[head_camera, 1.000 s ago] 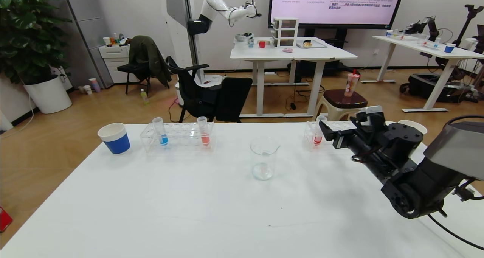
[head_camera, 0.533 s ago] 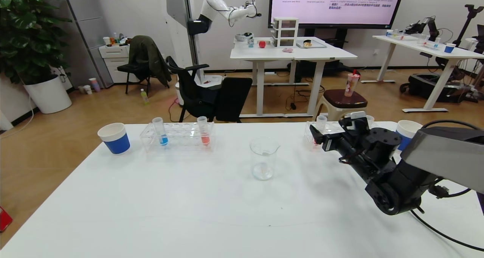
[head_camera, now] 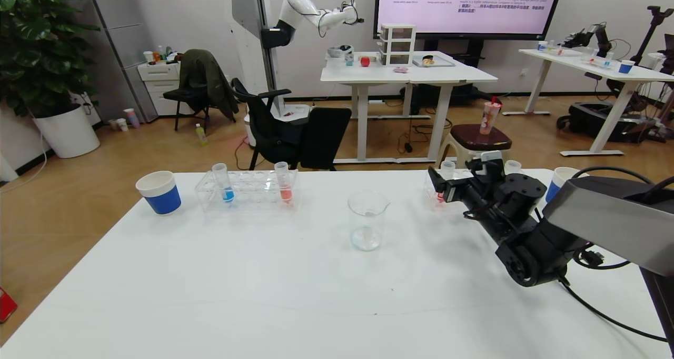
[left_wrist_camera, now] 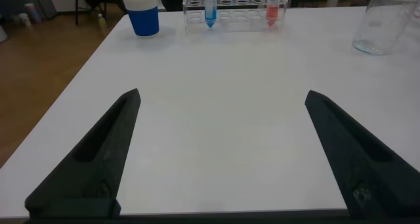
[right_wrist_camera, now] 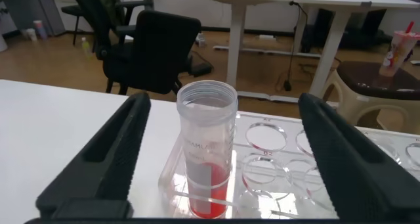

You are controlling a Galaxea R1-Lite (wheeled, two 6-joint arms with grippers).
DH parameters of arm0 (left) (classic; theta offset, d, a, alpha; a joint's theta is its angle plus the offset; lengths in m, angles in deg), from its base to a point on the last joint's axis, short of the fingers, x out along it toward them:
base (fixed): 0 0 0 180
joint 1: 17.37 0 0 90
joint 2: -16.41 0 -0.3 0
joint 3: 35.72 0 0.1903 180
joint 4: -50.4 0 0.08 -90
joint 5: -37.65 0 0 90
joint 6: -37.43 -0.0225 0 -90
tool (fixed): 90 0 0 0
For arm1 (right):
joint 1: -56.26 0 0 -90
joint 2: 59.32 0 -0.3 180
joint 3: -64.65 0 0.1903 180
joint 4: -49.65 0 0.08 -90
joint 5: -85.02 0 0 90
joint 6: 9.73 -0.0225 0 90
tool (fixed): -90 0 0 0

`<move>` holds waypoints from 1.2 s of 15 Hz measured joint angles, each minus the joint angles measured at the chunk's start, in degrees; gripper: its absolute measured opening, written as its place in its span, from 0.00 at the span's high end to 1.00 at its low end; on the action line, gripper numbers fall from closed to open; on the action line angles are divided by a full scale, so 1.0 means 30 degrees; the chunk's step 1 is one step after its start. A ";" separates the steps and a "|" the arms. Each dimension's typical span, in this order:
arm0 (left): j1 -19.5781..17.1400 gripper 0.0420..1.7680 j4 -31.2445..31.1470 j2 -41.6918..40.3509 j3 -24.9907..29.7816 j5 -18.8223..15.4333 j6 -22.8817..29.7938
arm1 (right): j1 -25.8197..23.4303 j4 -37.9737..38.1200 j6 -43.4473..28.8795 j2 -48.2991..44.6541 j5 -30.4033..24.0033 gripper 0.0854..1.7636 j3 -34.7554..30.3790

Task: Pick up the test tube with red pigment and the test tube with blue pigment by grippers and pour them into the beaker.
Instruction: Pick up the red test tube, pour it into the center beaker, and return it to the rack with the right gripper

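**Operator:** Describe the test tube with red pigment [right_wrist_camera: 209, 152].

**Technician:** Clear plastic, flared rim, deep-red liquid at the bottom. Long axis vertical, mouth up, seated in the end hole of the right-hand rack [right_wrist_camera: 275, 171].

**Operator:** Gripper status?

**Technician:** Right gripper [head_camera: 440, 186] open, one finger on each side of the tube, not touching. Left gripper [left_wrist_camera: 220, 155] open above bare table [left_wrist_camera: 216, 86].

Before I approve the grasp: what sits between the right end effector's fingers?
In the right wrist view, the test tube with red pigment stands in its rack between the right end effector's open fingers.
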 joint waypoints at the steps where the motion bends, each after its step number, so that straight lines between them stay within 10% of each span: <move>1: 0.0000 0.01 0.0000 0.0000 0.0000 -0.0008 0.0000 | 0.0000 0.0000 0.0000 0.0118 0.0028 0.37 0.0175; 3: 0.0000 0.01 0.0000 0.0000 0.0000 -0.0008 0.0000 | 0.0069 -0.0065 0.0000 0.0272 -0.0045 0.82 0.0337; 4: 0.0004 0.01 0.0000 0.0000 0.0000 -0.0008 0.0000 | 0.0012 -0.0130 -0.0016 0.0366 -0.0098 0.86 0.0423; 6: 0.0000 0.01 0.0000 0.0000 0.0000 -0.0008 -0.0008 | 0.0012 -0.0167 -0.0008 0.0484 -0.0073 0.73 0.0569; 18: 0.0000 0.01 0.0000 0.0000 0.0000 0.0000 0.0000 | 0.0268 0.3263 0.0167 -0.2710 -0.0150 0.75 0.1597</move>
